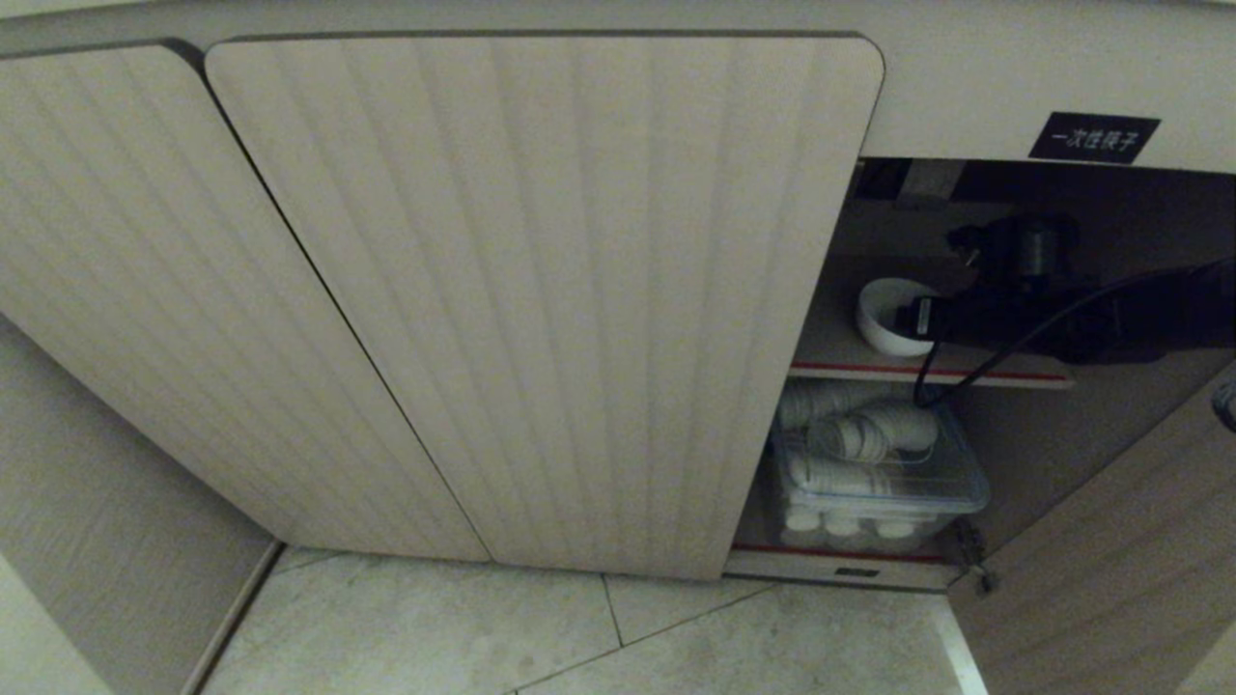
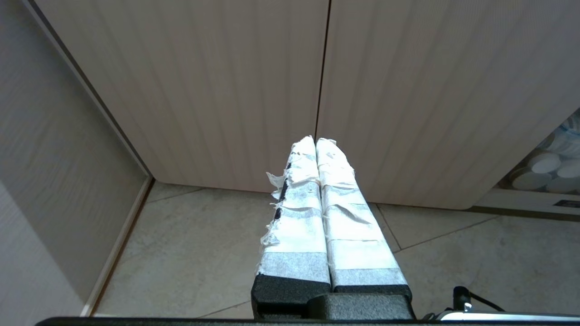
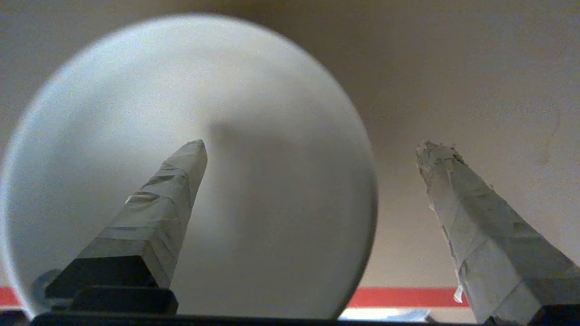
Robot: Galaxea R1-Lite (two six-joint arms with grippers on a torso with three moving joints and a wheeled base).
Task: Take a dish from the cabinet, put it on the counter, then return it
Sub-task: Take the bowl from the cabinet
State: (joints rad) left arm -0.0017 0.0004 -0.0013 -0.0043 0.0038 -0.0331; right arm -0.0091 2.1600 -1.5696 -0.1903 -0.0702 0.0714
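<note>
The dish (image 1: 881, 311), a small white bowl, stands on the red-edged upper shelf (image 1: 1004, 376) inside the open right side of the cabinet (image 1: 541, 290). My right gripper (image 1: 915, 317) reaches into the cabinet from the right and is open at the dish. In the right wrist view the dish (image 3: 272, 190) fills the left side. The right gripper (image 3: 312, 144) straddles its rim: one taped finger (image 3: 158, 213) lies over the dish, the other (image 3: 480, 222) stands clear outside it. My left gripper (image 2: 316, 139) is shut and empty, parked low before the shut doors. The counter is out of view.
A clear plastic box (image 1: 874, 478) of ribbed white cups sits on the lower shelf under the dish. The opened door (image 1: 1110, 550) stands at the right. A black label (image 1: 1093, 136) is above the opening. A black cable (image 1: 941, 372) hangs from my right arm. Tiled floor (image 1: 579, 637) lies below.
</note>
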